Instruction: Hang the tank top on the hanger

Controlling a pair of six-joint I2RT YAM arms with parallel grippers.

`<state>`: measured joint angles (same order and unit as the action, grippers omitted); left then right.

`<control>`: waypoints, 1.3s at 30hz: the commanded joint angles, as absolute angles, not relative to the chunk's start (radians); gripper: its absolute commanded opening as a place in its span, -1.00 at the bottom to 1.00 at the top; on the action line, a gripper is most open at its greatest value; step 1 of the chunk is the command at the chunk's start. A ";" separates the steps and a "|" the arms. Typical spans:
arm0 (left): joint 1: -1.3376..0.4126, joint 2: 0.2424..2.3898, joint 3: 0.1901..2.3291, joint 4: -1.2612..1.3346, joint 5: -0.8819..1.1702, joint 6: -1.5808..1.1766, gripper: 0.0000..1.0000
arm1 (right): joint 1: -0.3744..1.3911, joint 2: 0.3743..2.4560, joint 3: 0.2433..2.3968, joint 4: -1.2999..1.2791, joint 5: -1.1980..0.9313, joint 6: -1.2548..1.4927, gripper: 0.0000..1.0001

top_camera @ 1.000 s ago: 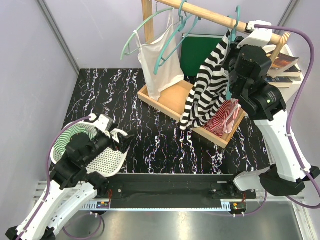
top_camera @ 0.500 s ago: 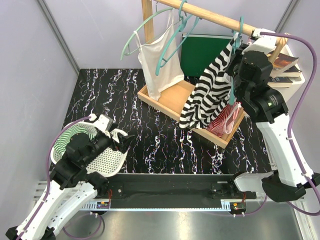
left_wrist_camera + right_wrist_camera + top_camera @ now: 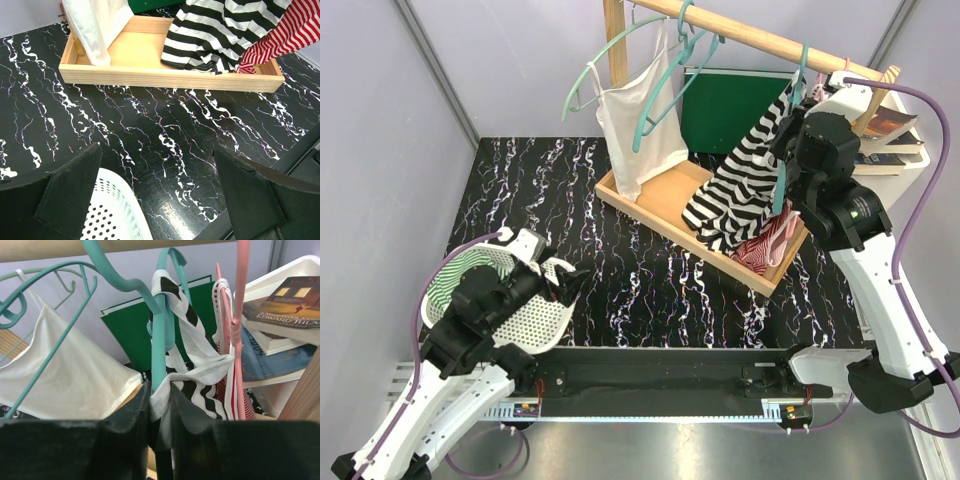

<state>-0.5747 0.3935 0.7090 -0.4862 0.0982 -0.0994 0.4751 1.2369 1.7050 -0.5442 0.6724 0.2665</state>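
Black white-veined table (image 3: pixel 620 200), grey walls. Wooden rail (image 3: pixel 750 35) crosses upper right of overhead view. Wooden tray (image 3: pixel 660 205) right of centre. Striped tank top (image 3: pixel 740 185) hangs at upper right, hem lying in tray, strap looped over teal hanger (image 3: pixel 160 335). Plain white top (image 3: pixel 640 130) left of it, red-striped garment (image 3: pixel 765 245) below. White basket (image 3: pixel 535 320) lower left. Right gripper (image 3: pixel 160 390) clenched on hanger shank and strap cloth, just under rail. Left gripper (image 3: pixel 160 195) released, jaws wide, above basket.
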 commanded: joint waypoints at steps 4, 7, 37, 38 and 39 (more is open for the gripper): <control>-0.572 0.407 0.712 -0.474 0.109 -0.106 0.98 | 0.466 1.154 1.660 -0.517 0.598 0.281 0.28; -0.571 0.413 0.709 -0.476 0.107 -0.106 0.98 | 0.468 1.120 1.634 -0.514 0.578 0.278 0.56; -0.572 0.414 0.712 -0.486 0.011 -0.121 0.98 | 0.468 1.011 1.606 -0.413 -0.099 0.140 0.96; -0.571 0.414 0.712 -0.486 0.005 -0.123 0.98 | 0.468 1.025 1.600 -0.408 -0.135 0.153 0.94; -0.569 0.414 0.713 -0.489 0.003 -0.124 0.98 | 0.483 1.047 1.597 -0.405 -0.181 0.156 0.93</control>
